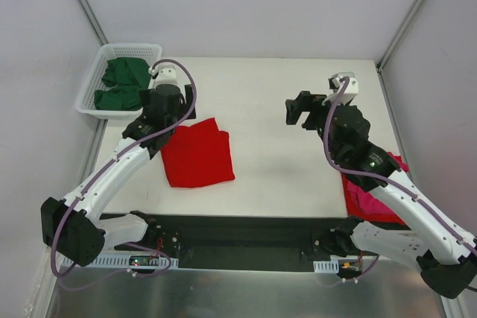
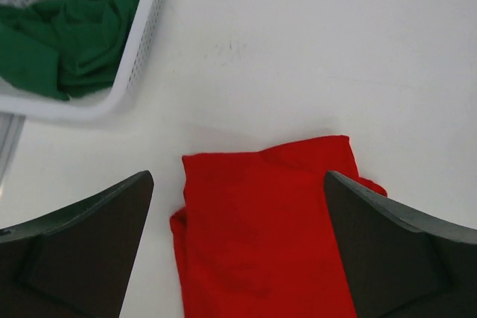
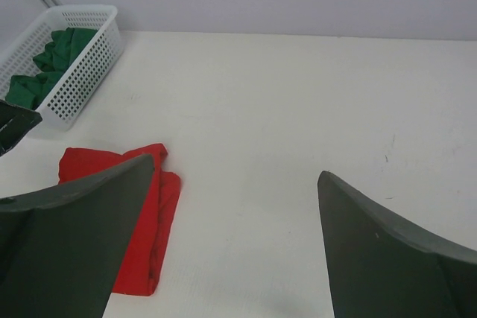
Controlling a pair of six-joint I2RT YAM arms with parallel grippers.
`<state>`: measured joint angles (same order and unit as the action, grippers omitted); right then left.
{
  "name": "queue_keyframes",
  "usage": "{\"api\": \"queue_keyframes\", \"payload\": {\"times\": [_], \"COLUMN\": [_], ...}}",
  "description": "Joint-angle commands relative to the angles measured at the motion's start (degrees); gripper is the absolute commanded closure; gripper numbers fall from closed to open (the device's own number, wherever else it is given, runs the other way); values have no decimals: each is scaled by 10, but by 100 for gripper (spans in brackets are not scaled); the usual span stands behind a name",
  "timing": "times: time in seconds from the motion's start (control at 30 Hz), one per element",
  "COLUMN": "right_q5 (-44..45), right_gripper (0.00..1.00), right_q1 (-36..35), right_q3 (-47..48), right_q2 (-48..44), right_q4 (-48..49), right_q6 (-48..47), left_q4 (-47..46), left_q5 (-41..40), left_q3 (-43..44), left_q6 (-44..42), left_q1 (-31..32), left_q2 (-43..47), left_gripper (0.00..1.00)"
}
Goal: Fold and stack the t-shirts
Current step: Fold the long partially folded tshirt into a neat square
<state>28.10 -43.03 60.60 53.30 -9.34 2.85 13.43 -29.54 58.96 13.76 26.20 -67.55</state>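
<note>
As left fingers [image 2: 82, 258] and right fingers [image 3: 74, 243] stand wide, the red t-shirt [image 2: 261, 236] lies under the left.

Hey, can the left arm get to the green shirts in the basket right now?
Probably yes: the left gripper is open over the red shirt, beside the open-topped basket, with nothing covering the green shirts.

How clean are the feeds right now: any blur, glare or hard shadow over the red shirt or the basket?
Top external: even light, red t-shirt sharp, shadows soft. Left wrist: shirt crisp, no glare; left gripper's fingers are dark and slightly soft. Right wrist: right gripper's fingers loom blurred in front; basket and shirt are readable.
</note>
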Motion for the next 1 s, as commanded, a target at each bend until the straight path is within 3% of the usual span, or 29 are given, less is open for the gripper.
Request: {"api": "queue_keyframes", "payload": {"times": [0.0,0.13,0.3,0.6,0.77,0.87,0.97], "right_q5": [14,0,7,4,1,-12,-21], "right_gripper": [4,4,4,4,4,4,4], "right_q1": [-2,-2,0,24,44,51,54], "right_q3": [5,3,-6,-29,-40,-43,-43], "right_q2": [0,8,1,-15,-28,-30,-23], "right_q4": [2,-8,-21,-31,-36,-37,-38], "right_q6": [-23,-21,-24,-25,-25,-23,-18], "left_q4": [-60,-58,-141,-410,-417,-518,-568], "left_q5": [112,249,193,175,212,198,240], "left_q3": [25,13,-64,-232,-263,-319,-386], "left_q6": [-185,-240,-249,-261,-262,-263,-241], "left_q1": [-49,-84,-113,-127,-129,-134,-163], "left_q2": [-34,-111,-173,-143,-139,-136,-82], "left_gripper": [1,1,1,1,1,1,1]}}
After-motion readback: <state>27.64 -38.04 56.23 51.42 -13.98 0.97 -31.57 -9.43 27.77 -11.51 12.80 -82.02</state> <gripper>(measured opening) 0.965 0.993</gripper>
